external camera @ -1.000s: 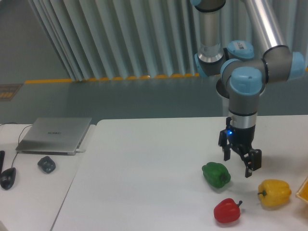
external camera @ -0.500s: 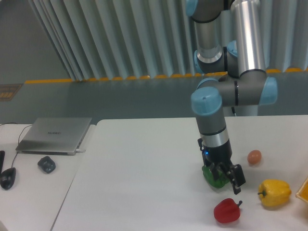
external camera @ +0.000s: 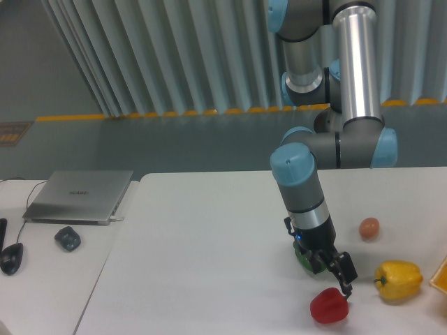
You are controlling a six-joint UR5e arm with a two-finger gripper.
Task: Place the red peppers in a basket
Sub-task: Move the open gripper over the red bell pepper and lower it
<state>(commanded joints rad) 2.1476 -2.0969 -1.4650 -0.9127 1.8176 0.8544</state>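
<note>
jaws [external camera: 335, 274] just above red pepper [external camera: 328, 307] | basket [external camera: 441, 277] far rt

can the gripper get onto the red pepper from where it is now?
Probably yes. The gripper hangs just above and left of the red pepper, nothing between them. The green pepper sits behind the wrist, the yellow pepper well right.

We find no text we can read. The laptop [external camera: 79, 195] lid carries a faint mark, too blurred to make out.
</note>
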